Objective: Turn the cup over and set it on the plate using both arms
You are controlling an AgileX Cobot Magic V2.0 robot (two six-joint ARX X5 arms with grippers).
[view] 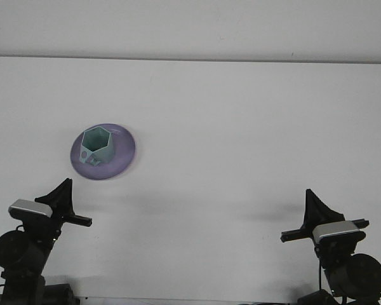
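While nothing blocks the cup: it sits alone on its plate.
Left gripper (pixel 62 202): low at the near-left edge, fingers closed.
Cup (pixel 96 145): one, teal, upright, opening up, on plate.
Plate (pixel 123 154): one, purple, left of table (pixel 241 127) centre.
Right gripper (pixel 314 213): near-right edge, fingers closed.

The cup (pixel 96 145) looks like smooth, matt pale-green plastic; the plate (pixel 119 156) is glossy lilac, and the table (pixel 241 127) is plain matt white.
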